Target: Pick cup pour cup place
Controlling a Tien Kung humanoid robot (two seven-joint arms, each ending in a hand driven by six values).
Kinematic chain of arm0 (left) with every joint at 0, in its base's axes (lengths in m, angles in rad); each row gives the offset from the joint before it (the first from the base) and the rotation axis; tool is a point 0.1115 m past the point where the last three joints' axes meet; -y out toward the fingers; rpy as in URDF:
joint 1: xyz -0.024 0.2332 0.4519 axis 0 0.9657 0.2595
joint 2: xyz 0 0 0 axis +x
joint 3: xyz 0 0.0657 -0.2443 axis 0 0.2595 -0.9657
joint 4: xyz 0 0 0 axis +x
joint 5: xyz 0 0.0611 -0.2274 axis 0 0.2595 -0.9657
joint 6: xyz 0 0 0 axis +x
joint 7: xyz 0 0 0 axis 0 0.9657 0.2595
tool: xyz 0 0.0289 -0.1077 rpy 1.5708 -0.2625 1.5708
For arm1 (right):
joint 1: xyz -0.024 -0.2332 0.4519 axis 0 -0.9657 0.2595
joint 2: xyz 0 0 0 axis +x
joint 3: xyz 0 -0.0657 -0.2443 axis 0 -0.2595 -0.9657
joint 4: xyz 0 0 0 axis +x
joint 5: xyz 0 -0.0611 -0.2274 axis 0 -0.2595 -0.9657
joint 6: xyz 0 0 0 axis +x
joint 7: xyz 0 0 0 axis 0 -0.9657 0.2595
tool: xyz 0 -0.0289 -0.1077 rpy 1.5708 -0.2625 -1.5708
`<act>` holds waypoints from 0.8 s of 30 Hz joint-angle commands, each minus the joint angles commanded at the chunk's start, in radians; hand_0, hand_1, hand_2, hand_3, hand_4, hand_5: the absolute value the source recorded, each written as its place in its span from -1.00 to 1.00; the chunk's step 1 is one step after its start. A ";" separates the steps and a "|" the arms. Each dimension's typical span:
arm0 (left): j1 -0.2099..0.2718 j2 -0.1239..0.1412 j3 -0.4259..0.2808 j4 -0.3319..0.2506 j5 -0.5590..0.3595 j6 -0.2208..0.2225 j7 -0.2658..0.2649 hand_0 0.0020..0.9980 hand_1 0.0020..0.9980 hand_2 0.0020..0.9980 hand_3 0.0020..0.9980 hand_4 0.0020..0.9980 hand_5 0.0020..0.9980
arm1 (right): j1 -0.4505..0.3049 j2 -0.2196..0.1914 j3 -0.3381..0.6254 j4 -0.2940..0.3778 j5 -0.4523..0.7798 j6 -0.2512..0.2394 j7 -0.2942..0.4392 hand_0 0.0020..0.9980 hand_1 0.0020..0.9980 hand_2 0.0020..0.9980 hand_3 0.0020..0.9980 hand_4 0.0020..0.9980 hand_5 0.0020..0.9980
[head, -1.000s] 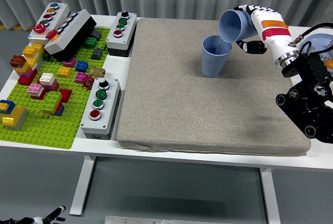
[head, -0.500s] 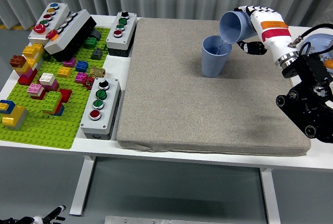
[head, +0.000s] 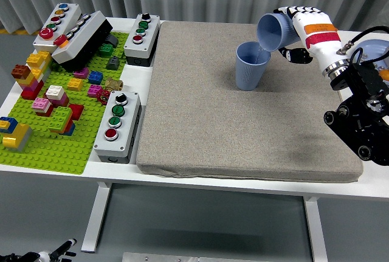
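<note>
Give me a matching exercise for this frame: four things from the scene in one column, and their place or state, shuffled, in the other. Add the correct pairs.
Things
1. tilted blue cup
2. upright blue cup
3. green baseplate
4. button box

Places or states
A. lies at the table's left, covered with coloured bricks
B. stands on the grey mat, mouth up
C. held in the right hand, mouth angled down over another cup
D. sits between the baseplate and the mat, near the front edge

Pairs: 1-C, 2-B, 3-A, 4-D
</note>
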 joint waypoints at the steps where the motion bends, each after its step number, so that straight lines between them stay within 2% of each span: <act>1: 0.000 0.000 0.001 0.000 -0.001 0.000 0.000 0.67 0.69 0.84 0.63 0.28 1.00 | 0.002 -0.001 -0.004 -0.001 -0.002 0.000 -0.002 0.59 0.24 -0.04 0.01 0.36 -0.91; 14: 0.000 0.001 0.000 0.000 0.000 0.000 0.000 0.67 0.69 0.84 0.64 0.28 1.00 | 0.014 -0.008 -0.023 -0.005 -0.045 0.008 -0.036 0.60 0.27 -0.02 0.01 0.35 -0.93; 24: 0.000 0.002 -0.003 0.000 0.002 0.000 0.001 0.68 0.69 0.84 0.64 0.28 1.00 | 0.024 -0.008 -0.045 0.001 -0.093 -0.005 -0.088 0.62 0.27 -0.02 0.01 0.36 -0.93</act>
